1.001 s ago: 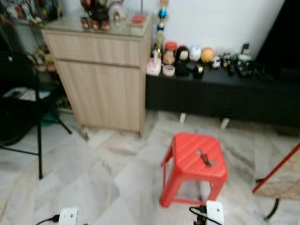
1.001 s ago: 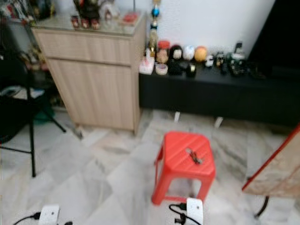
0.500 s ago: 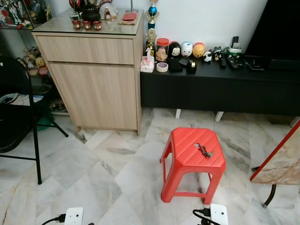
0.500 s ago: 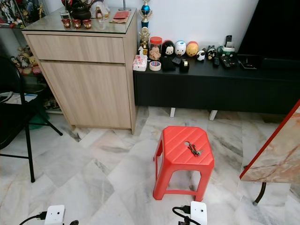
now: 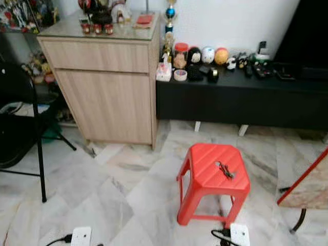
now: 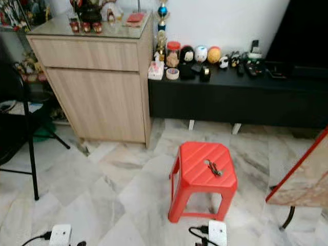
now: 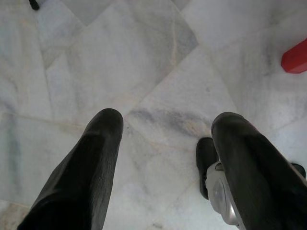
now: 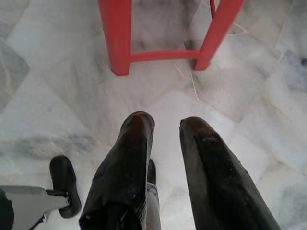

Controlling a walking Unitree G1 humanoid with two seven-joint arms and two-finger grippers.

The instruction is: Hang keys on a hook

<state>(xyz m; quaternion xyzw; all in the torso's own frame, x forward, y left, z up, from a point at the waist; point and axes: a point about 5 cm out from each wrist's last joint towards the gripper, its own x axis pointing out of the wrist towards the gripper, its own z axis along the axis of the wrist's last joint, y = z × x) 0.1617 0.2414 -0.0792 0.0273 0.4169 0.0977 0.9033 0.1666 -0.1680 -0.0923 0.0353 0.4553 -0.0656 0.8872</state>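
Observation:
A small bunch of keys [image 5: 224,170] lies on the right part of the seat of a red plastic stool [image 5: 205,171], which stands on the marble floor ahead of me, slightly to the right. Both arms hang well above the floor. In the left wrist view my left gripper [image 7: 168,124] is open wide over bare tiles, with a corner of the stool [image 7: 296,56] off to one side. In the right wrist view my right gripper [image 8: 167,125] has a narrow gap between its fingers, holds nothing, and points at the stool's legs [image 8: 117,33].
A light wooden cabinet [image 5: 105,77] stands at the back left, beside a low black bench [image 5: 241,100] carrying small ornaments. A black folding chair [image 5: 20,128] is at the left. A red-edged marble slab [image 5: 307,187] leans in at the right. Open marble floor [image 5: 102,189] lies between.
The whole picture has shifted and blurred a little as the camera moved. The keys still lie on the stool, and neither gripper has taken hold of anything.

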